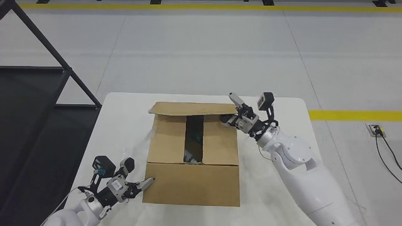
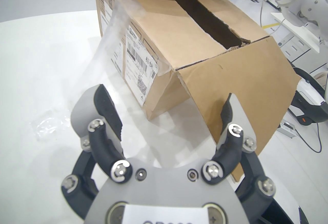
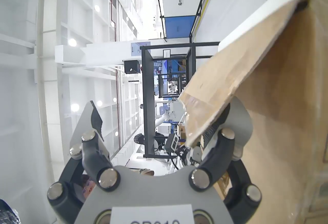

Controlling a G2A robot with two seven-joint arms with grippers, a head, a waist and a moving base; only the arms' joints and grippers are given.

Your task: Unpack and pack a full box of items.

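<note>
So the cardboard box (image 1: 168, 141) is sitting in the middle of the white counter (image 1: 125, 119). Its two side flaps are lying almost closed with a dark gap (image 1: 195, 132) running between them, and some stuff (image 1: 192, 156) is peeking out in there, can't really tell what it is. The near flap (image 2: 238, 86) is hanging out over the front, and the far flap (image 3: 230, 76) is sticking up at the back.

The left claw (image 2: 166, 96) is hovering low at the box's front corner, fingers spread wide and gripping nothing, with one finger right beside that near flap. The right claw (image 3: 161, 107) is spread open and gripping nothing too, up at the far corner, with the raised flap's corner sitting by one finger (image 3: 238, 117).

A strip of clear tape (image 2: 112, 37) is dangling off the side by the shipping label (image 2: 139, 66)
</note>
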